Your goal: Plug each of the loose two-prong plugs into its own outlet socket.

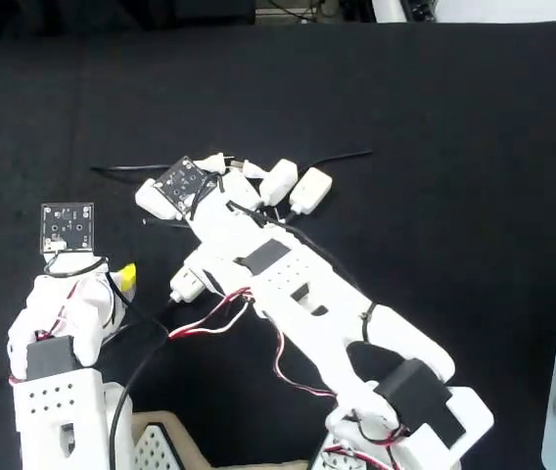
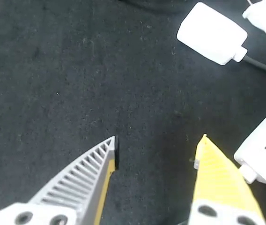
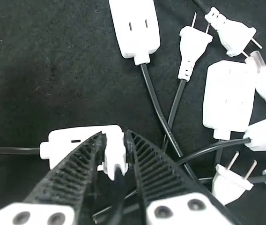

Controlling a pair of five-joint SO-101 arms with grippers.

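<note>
The right tool is clenched on a white plug, one black finger on each side. The plug sits tight against one end of a white socket. The socket lies flat on the black worktop, near the middle, between the two arms. Whether the prongs are inside cannot be told. A black cord runs from the plug back between the fingers, and another leaves the socket's opposite end.

Past the tool lie more pieces, close together, with cords crossing. A second socket shows two slots facing up. Just beside it a loose plug has both prongs bare, and a third plug lies next to that one. A white block lies between the third plug and a fourth plug, whose prongs are also bare. From above, this cluster sits just far of the right arm, at mid-worktop.

The left tool is released. Its grey finger and yellow finger stand well apart over bare worktop, grasping nothing. A white outlet lies just beside the yellow finger. Farther off lies a corded outlet with a small plug near it. The left arm stands at the near left.
</note>
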